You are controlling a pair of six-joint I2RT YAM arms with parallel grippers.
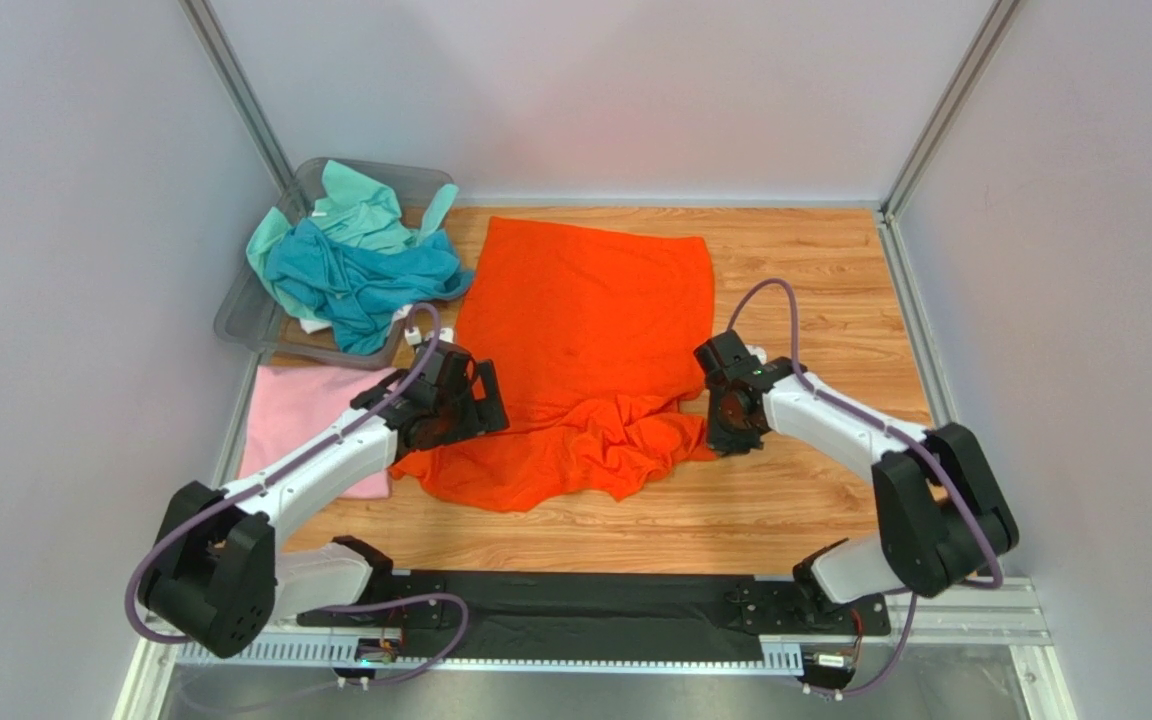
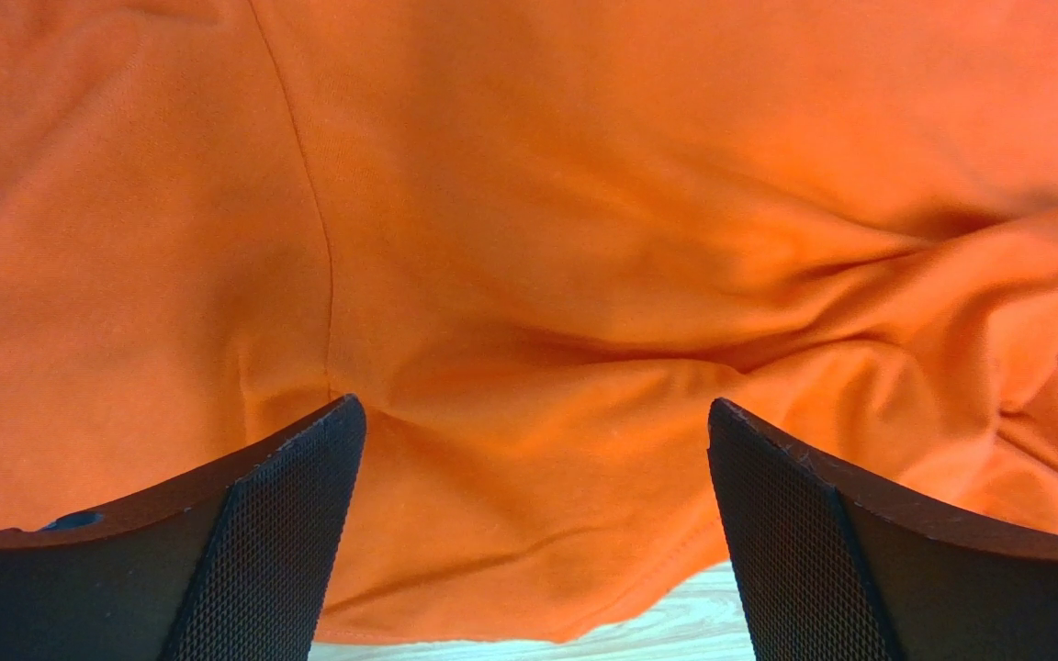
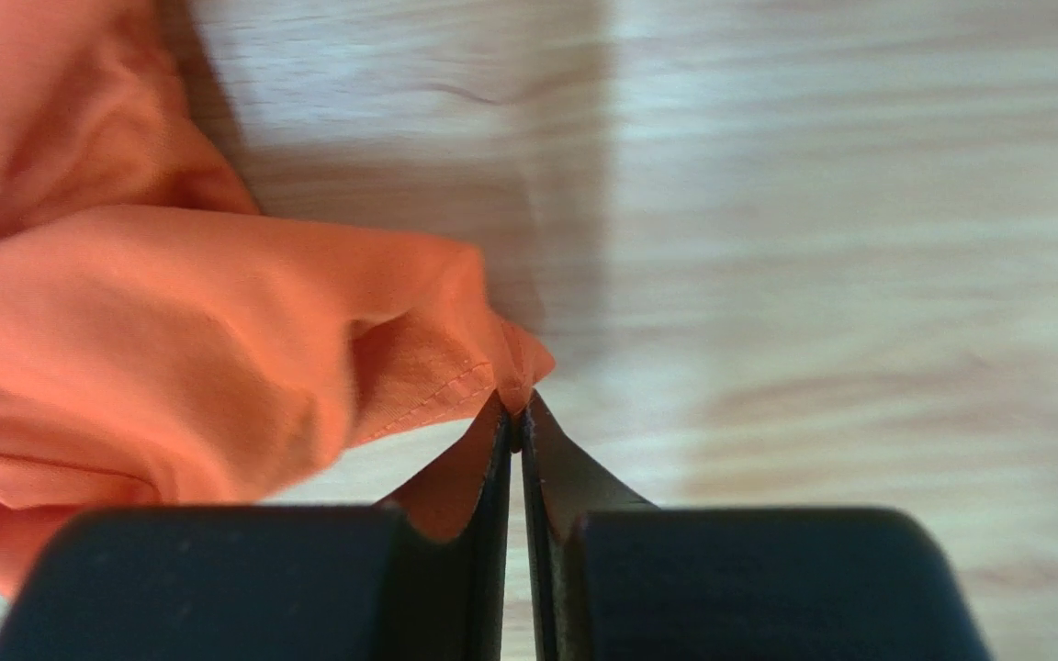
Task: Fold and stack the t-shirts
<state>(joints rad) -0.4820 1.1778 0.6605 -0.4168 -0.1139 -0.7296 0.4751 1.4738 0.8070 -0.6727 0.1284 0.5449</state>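
Observation:
The bright orange t-shirt (image 1: pixel 585 338) lies on the wooden table, flat at the far end and bunched at its near end. My left gripper (image 1: pixel 455 393) is open over the shirt's left near edge; in the left wrist view its fingers (image 2: pixel 273 530) stand wide apart above orange cloth (image 2: pixel 535 276). My right gripper (image 1: pixel 720 408) is shut on the shirt's right near corner (image 3: pixel 493 361), pinched at the fingertips (image 3: pixel 521 413). A pale pink t-shirt (image 1: pixel 312 420) lies flat at the left. Teal (image 1: pixel 357 278) and mint green (image 1: pixel 357 210) shirts are heaped in the bin.
The grey see-through plastic bin (image 1: pixel 244 323) stands at the far left corner of the table. Bare wood (image 1: pixel 823 285) shows right of the orange shirt. White walls and metal posts enclose the table on three sides.

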